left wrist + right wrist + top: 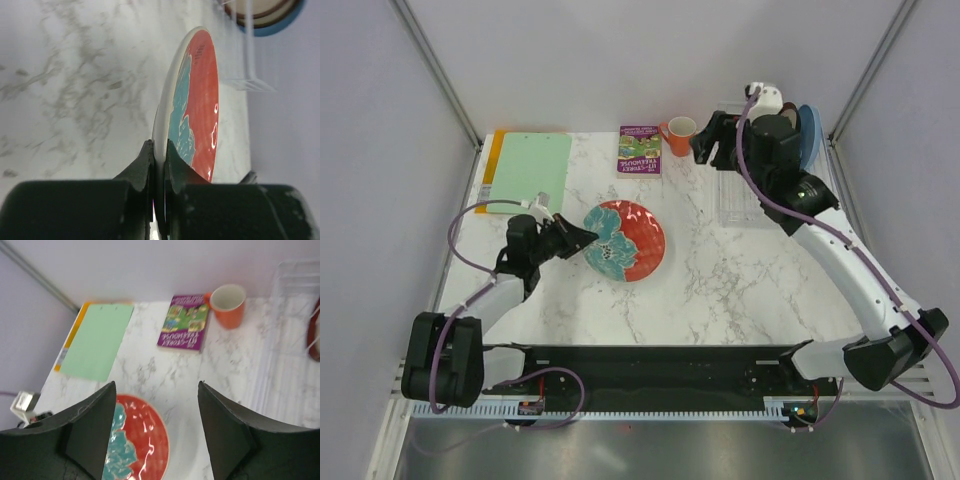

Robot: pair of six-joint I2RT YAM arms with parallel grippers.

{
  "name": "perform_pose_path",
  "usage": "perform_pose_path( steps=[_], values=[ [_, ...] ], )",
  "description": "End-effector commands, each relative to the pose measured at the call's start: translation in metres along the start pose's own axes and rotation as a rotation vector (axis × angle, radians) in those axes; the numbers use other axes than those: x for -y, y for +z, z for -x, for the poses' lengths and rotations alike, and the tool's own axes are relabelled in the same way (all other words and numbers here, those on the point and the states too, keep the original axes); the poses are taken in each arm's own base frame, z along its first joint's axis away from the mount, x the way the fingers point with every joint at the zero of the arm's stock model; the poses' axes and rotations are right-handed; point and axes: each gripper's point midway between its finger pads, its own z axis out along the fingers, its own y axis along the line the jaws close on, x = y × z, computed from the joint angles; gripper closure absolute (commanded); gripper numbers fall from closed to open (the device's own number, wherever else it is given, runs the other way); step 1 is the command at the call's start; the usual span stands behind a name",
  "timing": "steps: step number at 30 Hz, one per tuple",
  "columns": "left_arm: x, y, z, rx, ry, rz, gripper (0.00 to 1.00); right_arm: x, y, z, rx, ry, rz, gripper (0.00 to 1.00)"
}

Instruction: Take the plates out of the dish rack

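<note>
Our left gripper (159, 150) pinches the flowered plate (632, 240) at its nine-o'clock rim. We should settle it flat, then release gently. Our right gripper (156, 405) gapes.

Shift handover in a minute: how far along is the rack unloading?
Done: the floral plate is out of the dish rack. In hand: the left gripper is shut on its rim at mid-table, not yet released. Left: the dark-red-rimmed plate and the light blue plate stand in the rack; the right gripper is open and empty beside the rack.
</note>
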Motion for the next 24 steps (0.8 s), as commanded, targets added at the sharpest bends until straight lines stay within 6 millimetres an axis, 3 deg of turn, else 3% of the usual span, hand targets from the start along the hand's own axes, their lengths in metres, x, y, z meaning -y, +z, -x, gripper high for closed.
perform_pose_path(
  steps=[1,6,9,10,14,16,17,18,19,20,21,22,24],
  values=[
    [-0.021,-0.003,0.01,0.038,0.077,0.096,0.98,0.035,-0.008,0.047,0.104,-0.103,-0.162,0.26],
    [-0.039,0.009,0.021,0.036,0.087,0.139,0.98,0.056,0.007,0.056,0.096,-0.117,-0.211,0.27],
    [-0.051,0.018,0.025,0.033,0.08,0.165,0.98,0.081,0.018,0.062,0.085,-0.126,-0.264,0.25],
    [-0.063,0.023,0.021,0.019,0.063,0.19,0.98,0.095,0.018,0.067,0.089,-0.124,-0.311,0.25],
    [-0.08,0.036,0.027,0.007,0.041,0.218,0.98,0.151,0.036,0.064,0.063,-0.15,-0.507,0.23],
    [-0.084,0.042,0.031,0.015,0.039,0.227,0.98,0.169,0.039,0.072,0.06,-0.19,-0.586,0.24],
    [-0.089,0.048,0.033,0.005,0.035,0.235,0.98,0.184,0.055,0.06,0.02,-0.211,-0.632,0.24],
    [-0.091,0.052,0.034,-0.001,0.035,0.236,0.98,0.187,0.057,0.076,0.042,-0.228,-0.648,0.24],
    [-0.095,0.055,0.034,-0.013,0.032,0.24,0.98,0.203,0.075,0.056,-0.03,-0.25,-0.688,0.24],
    [-0.099,0.063,0.037,-0.025,0.031,0.243,0.98,0.207,0.083,0.054,-0.046,-0.266,-0.7,0.24],
    [-0.102,0.067,0.036,-0.036,0.027,0.247,0.98,0.21,0.085,0.068,-0.02,-0.273,-0.727,0.25],
    [-0.104,0.069,0.035,-0.047,0.021,0.248,0.98,0.221,0.101,0.051,-0.066,-0.289,-0.747,0.25],
    [-0.112,0.077,0.034,-0.069,0.012,0.258,0.98,0.225,0.108,0.052,-0.061,-0.281,-0.763,0.26]
  ],
)
